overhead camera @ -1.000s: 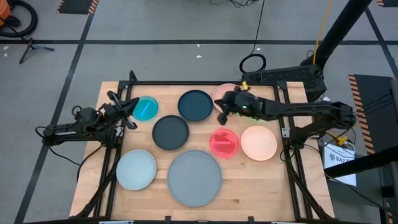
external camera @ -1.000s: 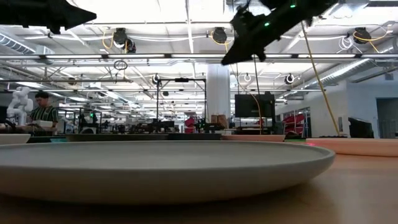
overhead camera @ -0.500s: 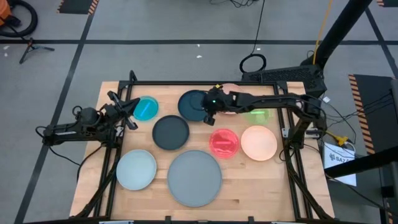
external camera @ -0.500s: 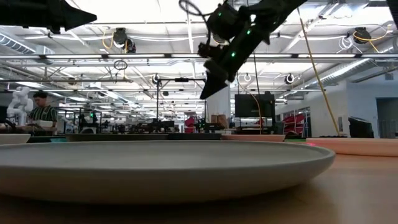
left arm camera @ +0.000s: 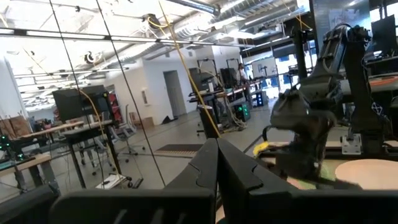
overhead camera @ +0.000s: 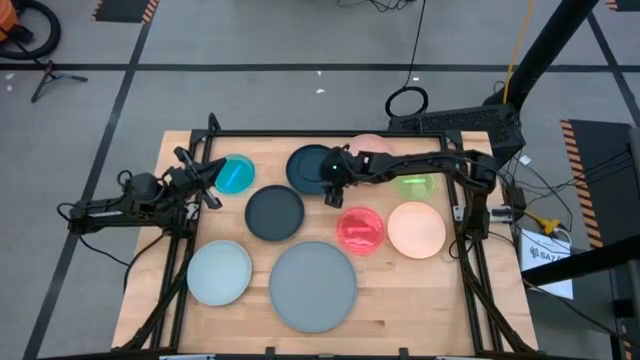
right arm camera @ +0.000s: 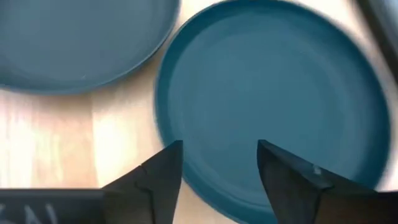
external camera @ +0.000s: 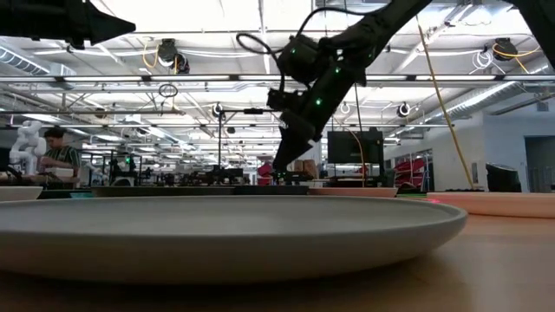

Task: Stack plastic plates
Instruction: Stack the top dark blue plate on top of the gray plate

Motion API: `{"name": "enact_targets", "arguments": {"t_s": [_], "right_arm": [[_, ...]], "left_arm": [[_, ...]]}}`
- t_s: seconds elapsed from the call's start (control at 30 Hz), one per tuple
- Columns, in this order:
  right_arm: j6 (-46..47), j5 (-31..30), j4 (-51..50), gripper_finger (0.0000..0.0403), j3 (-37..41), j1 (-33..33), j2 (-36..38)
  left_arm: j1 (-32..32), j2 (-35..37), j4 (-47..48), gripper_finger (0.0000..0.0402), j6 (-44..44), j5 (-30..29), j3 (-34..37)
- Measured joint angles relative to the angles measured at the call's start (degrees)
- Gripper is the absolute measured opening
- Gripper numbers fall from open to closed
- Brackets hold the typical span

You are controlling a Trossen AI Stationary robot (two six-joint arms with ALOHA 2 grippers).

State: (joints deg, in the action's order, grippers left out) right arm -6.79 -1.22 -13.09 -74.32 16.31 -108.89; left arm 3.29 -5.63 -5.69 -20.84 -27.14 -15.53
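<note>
Several round plastic plates lie flat on the wooden table (overhead camera: 180, 150): a small teal one (overhead camera: 236, 174), two dark navy (overhead camera: 308, 165) (overhead camera: 274, 213), red-pink (overhead camera: 359, 228), peach (overhead camera: 416, 229), pale blue (overhead camera: 219, 272) and large grey (overhead camera: 313, 285). A pink one (overhead camera: 370, 146) and a green one (overhead camera: 418, 184) are partly hidden under my right arm. My right gripper (overhead camera: 331, 192) (right arm camera: 217, 155) is open and points down over the near right rim (right arm camera: 168, 143) of the far navy plate (right arm camera: 273, 106). I cannot tell whether it touches. My left gripper (overhead camera: 208, 190) (left arm camera: 217, 155) is shut, raised beside the teal plate.
A dark frame (overhead camera: 300, 133) runs along the table's far edge and down both sides. In the low view the large grey plate (external camera: 217, 234) fills the foreground. Bare wood shows between the plates and along the near edge (overhead camera: 420, 300).
My right gripper has swung from above the far pink plate toward the table's left, come down close to the far navy plate's rim, tipped its fingers downward and opened. No plate has moved.
</note>
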Motion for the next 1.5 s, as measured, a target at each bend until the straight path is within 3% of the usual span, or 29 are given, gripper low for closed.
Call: {"name": "enact_targets", "arguments": {"t_s": [0.27,0.6,1.5], "right_arm": [[-3.41,-0.21,2.37,0.0202,0.0,-1.11,-4.37],[-4.9,-0.41,2.61,0.0179,0.0,-1.04,-4.42],[-9.51,-0.46,4.22,0.0006,0.01,-1.04,-4.64]], "left_arm": [[0.0,0.0,0.0,0.0006,0.13,0.0,0.0],[0.01,0.0,-0.06,0.0006,0.11,0.0,0.0],[0.0,0.02,-0.51,0.0006,0.42,-0.01,0.0]]}}
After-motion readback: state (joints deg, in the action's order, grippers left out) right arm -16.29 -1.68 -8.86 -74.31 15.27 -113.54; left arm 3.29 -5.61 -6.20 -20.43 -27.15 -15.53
